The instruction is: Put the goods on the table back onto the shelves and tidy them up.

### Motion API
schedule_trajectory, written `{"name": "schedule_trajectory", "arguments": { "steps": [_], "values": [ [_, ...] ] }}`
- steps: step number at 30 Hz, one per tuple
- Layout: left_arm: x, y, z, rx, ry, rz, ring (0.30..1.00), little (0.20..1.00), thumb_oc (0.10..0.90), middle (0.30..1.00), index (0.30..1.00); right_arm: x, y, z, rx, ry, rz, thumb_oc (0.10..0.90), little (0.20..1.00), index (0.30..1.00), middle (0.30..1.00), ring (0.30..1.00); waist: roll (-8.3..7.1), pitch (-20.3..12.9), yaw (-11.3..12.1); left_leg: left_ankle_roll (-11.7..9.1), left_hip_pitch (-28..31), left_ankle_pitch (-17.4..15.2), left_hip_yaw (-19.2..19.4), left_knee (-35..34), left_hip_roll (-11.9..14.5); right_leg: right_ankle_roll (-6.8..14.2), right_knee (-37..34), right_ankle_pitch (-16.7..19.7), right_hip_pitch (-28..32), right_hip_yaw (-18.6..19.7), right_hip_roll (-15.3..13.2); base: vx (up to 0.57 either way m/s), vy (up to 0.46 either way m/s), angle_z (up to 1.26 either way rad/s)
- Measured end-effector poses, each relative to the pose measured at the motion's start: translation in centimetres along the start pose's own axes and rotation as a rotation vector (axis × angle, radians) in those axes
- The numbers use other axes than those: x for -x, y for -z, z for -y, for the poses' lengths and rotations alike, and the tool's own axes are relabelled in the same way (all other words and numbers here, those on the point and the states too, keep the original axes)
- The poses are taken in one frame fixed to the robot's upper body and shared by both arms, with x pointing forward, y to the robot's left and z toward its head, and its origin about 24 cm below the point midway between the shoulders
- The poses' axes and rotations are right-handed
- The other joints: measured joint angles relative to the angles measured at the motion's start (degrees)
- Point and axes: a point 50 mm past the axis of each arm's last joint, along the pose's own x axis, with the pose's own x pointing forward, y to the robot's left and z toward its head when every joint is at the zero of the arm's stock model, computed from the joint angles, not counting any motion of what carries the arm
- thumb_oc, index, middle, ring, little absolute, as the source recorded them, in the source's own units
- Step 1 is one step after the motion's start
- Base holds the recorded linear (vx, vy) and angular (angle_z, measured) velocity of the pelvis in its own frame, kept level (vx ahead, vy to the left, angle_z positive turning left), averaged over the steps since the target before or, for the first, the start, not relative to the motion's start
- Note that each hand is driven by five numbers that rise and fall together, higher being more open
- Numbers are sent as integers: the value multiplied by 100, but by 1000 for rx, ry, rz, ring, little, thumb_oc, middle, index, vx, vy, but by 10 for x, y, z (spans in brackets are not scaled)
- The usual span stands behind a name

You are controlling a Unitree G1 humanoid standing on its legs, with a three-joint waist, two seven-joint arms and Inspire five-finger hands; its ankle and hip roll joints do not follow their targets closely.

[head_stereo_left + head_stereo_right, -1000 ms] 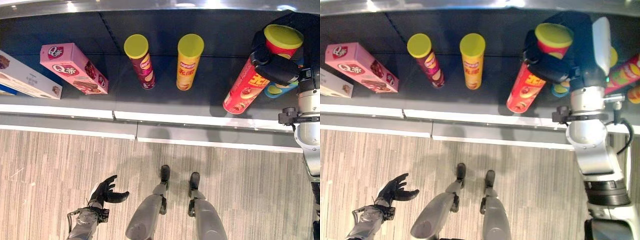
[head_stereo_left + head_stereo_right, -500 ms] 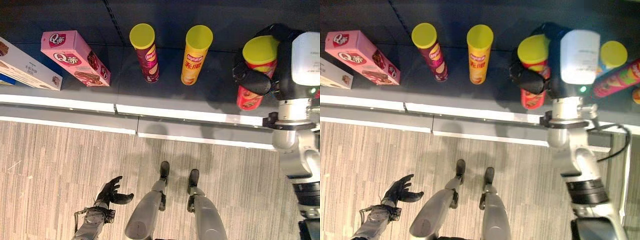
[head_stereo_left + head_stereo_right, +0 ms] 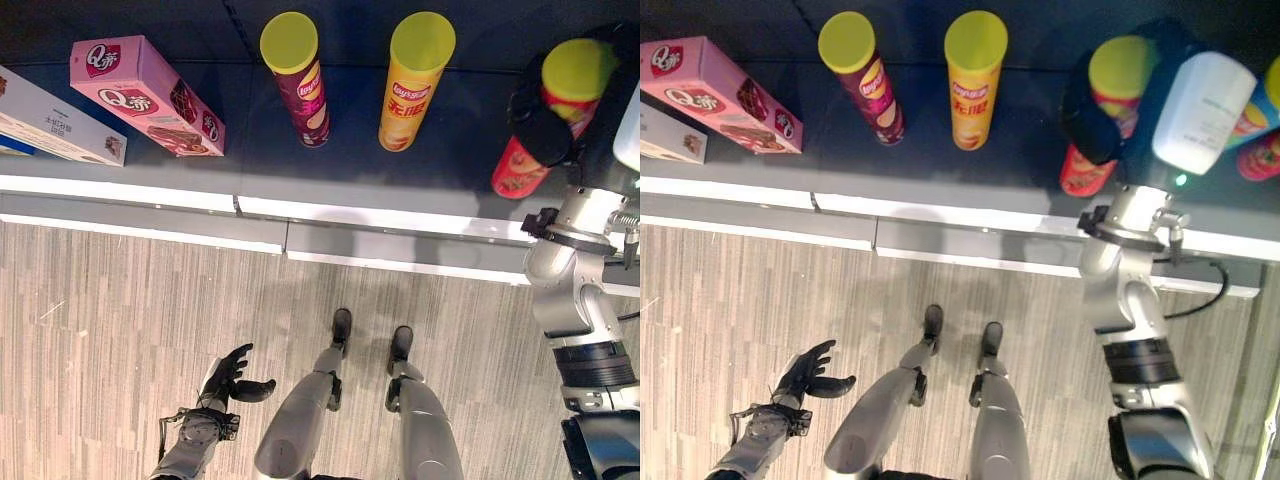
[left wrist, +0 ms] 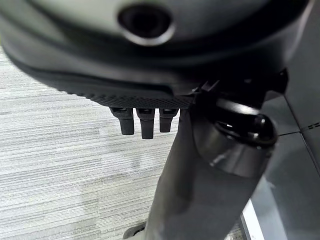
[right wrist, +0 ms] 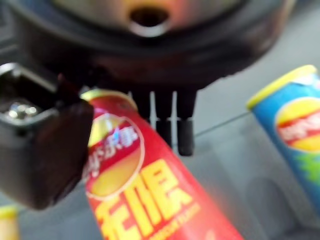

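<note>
A red chip can (image 3: 517, 168) with a yellow lid is held above the dark shelf (image 3: 200, 185), toward its right end. My right hand (image 3: 543, 128) is shut on the can's upper part. The right wrist view shows the red can (image 5: 135, 195) between the thumb (image 5: 45, 150) and the fingers (image 5: 170, 122). My left hand (image 3: 228, 378) hangs low over the floor, open and holding nothing, and its straight fingers (image 4: 142, 125) show in the left wrist view.
On the same shelf stand a maroon can (image 3: 298, 80) and a yellow can (image 3: 412, 85). A pink box (image 3: 145, 95) and a white box (image 3: 50, 122) lie to the left. A blue can (image 5: 295, 125) and another can (image 3: 1262, 155) stand right of the red one. The shelf has a white front edge (image 3: 380, 218).
The red can was tilted in my right hand a second ago and now is still held above the shelf. The camera has shifted. The left hand stays low.
</note>
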Motion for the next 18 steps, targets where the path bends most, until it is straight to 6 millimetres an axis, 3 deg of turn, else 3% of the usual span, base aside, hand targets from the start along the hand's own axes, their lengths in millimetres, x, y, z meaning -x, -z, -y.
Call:
{"name": "schedule_trajectory", "arguments": {
  "steps": [5,13,18],
  "values": [
    [-3,-8,-2,-3,-2,29,900,900,800,900,900,-10,-3,2,-2,55,-5,400,300,300,300,300,4,-2,80,-20,-164,14,-94,46,-50,22,161,-96,-176,-93,-72,-3,0,13],
    [-4,-17,-2,0,2,65,900,900,800,900,900,-9,0,2,-4,74,-41,400,300,300,300,300,13,-8,130,-20,-203,14,-142,56,-164,106,201,-184,-238,-104,-191,5,0,3],
    [-4,-26,-1,-5,11,104,900,900,800,900,900,-12,17,7,49,122,-121,400,300,300,300,300,58,-36,94,-48,-520,35,-236,145,-248,177,415,-268,-587,-187,-307,23,3,9]
  ]
}}
